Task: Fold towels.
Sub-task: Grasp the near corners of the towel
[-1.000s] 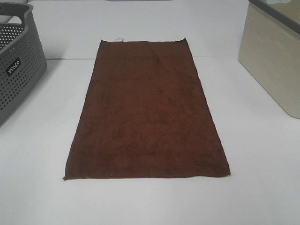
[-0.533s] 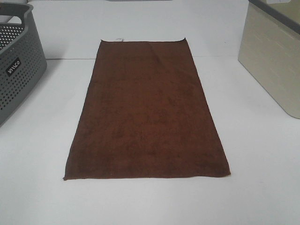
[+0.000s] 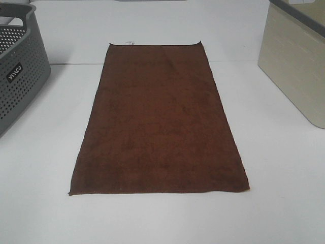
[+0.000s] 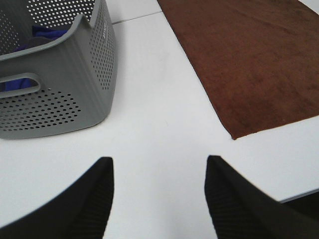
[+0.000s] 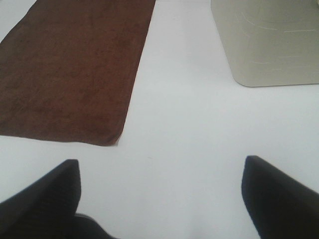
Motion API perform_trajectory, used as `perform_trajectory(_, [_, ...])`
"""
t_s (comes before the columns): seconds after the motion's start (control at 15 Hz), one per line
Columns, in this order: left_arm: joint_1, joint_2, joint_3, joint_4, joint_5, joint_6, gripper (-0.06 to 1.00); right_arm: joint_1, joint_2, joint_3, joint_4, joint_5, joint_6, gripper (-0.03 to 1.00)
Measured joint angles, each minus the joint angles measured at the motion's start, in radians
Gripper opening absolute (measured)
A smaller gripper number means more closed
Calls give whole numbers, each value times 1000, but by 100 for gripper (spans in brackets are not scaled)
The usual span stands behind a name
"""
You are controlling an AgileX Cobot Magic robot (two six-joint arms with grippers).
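Observation:
The dark reddish-brown towel [image 3: 158, 122] lies flat and fully spread on the white table, long side running away from me, with a small white tag [image 3: 128, 42] at its far short edge. It also shows in the left wrist view [image 4: 249, 59] and in the right wrist view [image 5: 75, 64]. Neither gripper shows in the exterior high view. My left gripper [image 4: 159, 199] is open and empty over bare table, off the towel's near left corner. My right gripper [image 5: 159, 199] is open and empty, off the towel's near right corner.
A grey perforated basket [image 3: 20, 66] stands at the left and holds blue cloth [image 4: 45, 35]. A beige bin [image 3: 297, 66] stands at the right, also in the right wrist view [image 5: 269, 40]. The white table [image 3: 284, 193] surrounds the towel.

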Motion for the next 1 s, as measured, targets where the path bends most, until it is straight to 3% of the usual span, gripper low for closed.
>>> perform_trajectory(1.0, [0, 0, 0, 0, 0, 0, 53, 0, 0, 0, 0, 0, 0, 82])
